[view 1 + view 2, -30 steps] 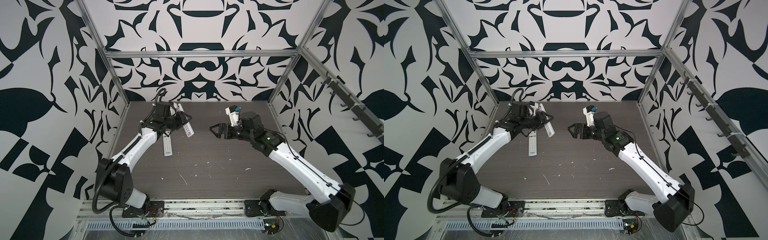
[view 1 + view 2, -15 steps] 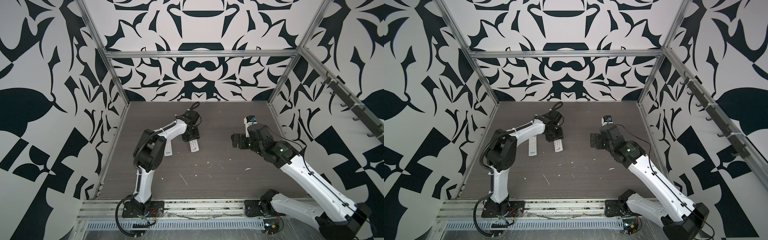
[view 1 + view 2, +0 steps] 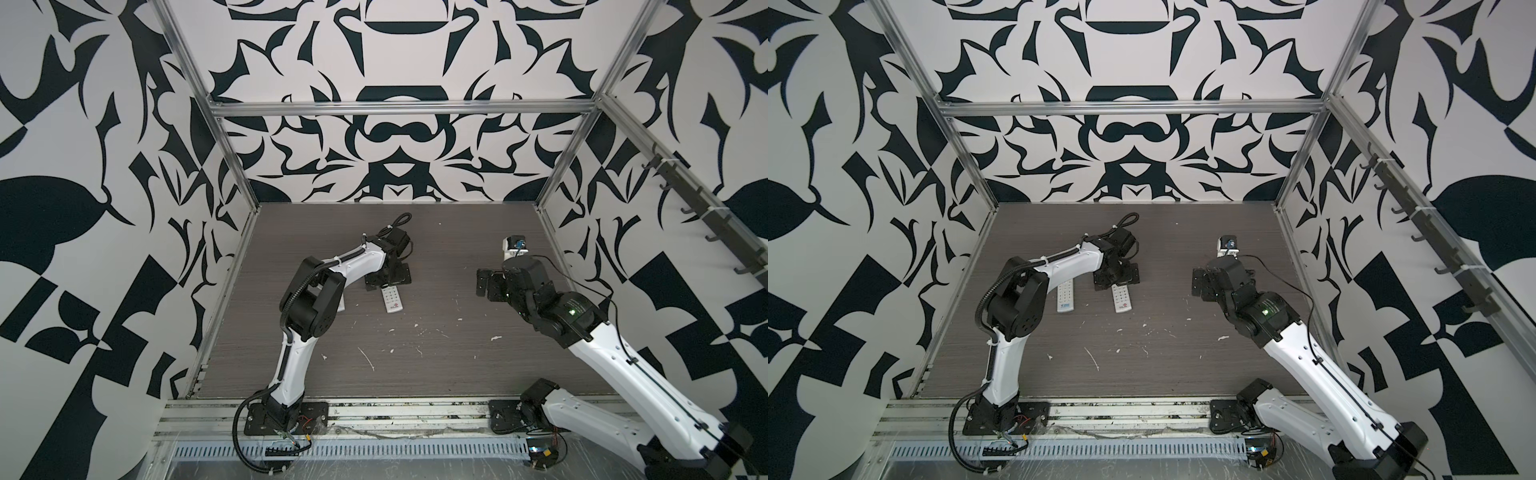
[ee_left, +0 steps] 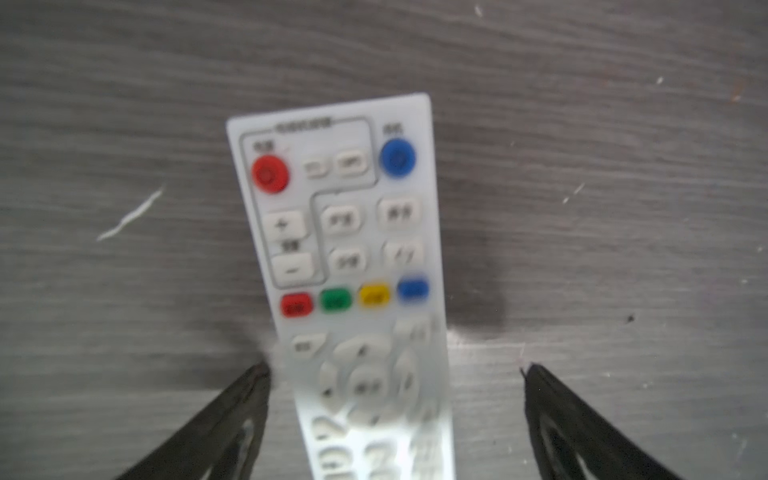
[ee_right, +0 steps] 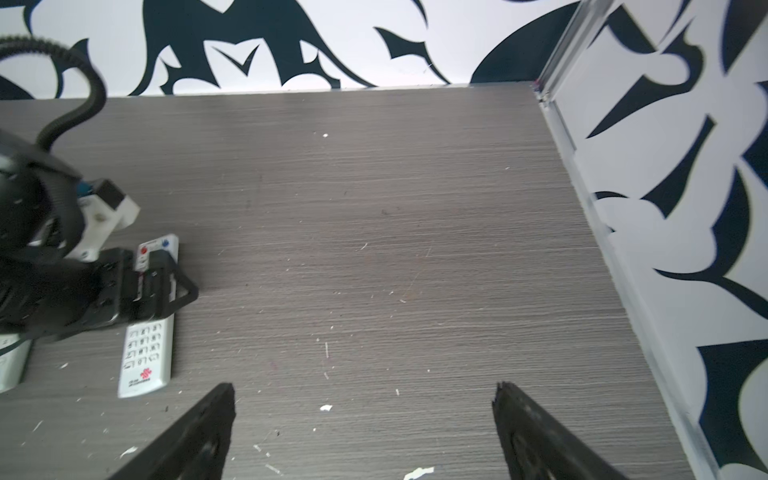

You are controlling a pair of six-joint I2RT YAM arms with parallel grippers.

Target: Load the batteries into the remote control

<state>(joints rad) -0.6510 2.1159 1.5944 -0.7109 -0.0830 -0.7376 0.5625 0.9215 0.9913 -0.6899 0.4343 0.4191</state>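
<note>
While L claw (image 4: 394,370) straddles remote (image 4: 336,216), jaws apart, R claw (image 5: 363,390) hangs spread.

Two white remotes (image 3: 1065,296) (image 3: 1121,299), two robot arms (image 3: 1067,270) (image 3: 1308,365), many white flecks (image 3: 1091,358)

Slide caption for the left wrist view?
Open left claw straddles a white remote lying buttons-up on the grey table.

White-shelled arms (image 3: 361,266), black joints (image 3: 316,303), ribbed black cables (image 5: 97,93) (one green light (image 3: 572,311)).
</note>
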